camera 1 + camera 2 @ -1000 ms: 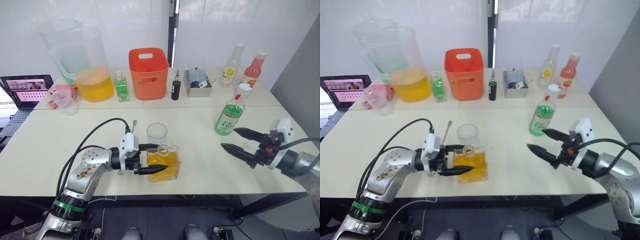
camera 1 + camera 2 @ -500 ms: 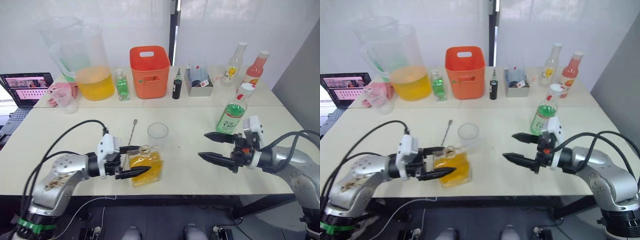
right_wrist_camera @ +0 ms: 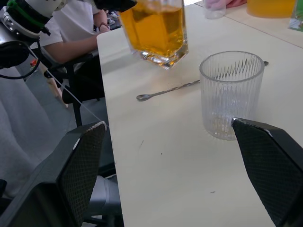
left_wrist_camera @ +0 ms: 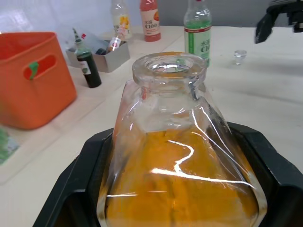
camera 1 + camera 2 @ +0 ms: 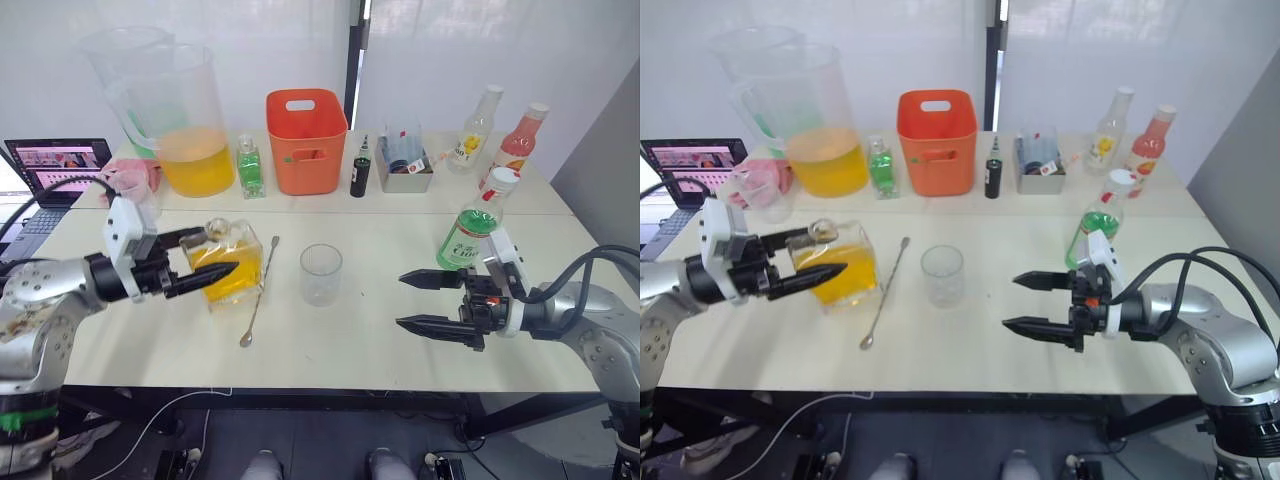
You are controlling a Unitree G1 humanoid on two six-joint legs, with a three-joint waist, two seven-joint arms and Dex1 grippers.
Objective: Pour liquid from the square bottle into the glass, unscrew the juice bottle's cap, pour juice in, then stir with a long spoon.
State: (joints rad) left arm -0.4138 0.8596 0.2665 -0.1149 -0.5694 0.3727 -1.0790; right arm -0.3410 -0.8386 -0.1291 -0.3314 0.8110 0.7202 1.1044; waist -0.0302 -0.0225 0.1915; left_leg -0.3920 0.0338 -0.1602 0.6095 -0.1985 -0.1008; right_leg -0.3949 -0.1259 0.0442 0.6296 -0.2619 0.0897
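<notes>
Left gripper (image 5: 205,257) is clamped on the square bottle (image 5: 232,262) of amber liquid, held upright and lifted off the table (image 5: 340,330), left of the glass (image 5: 321,273). The long spoon (image 5: 257,292) lies flat between bottle and glass. Right gripper (image 5: 422,300) hovers right of the glass, fingers spread, holding nothing. The juice bottle (image 5: 473,228) stands behind that gripper, white cap (image 5: 503,178) on; label text partly readable.

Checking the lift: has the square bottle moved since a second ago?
Yes. The left gripper has carried the square bottle off to the robot's left of the glass, past the long spoon.
</notes>
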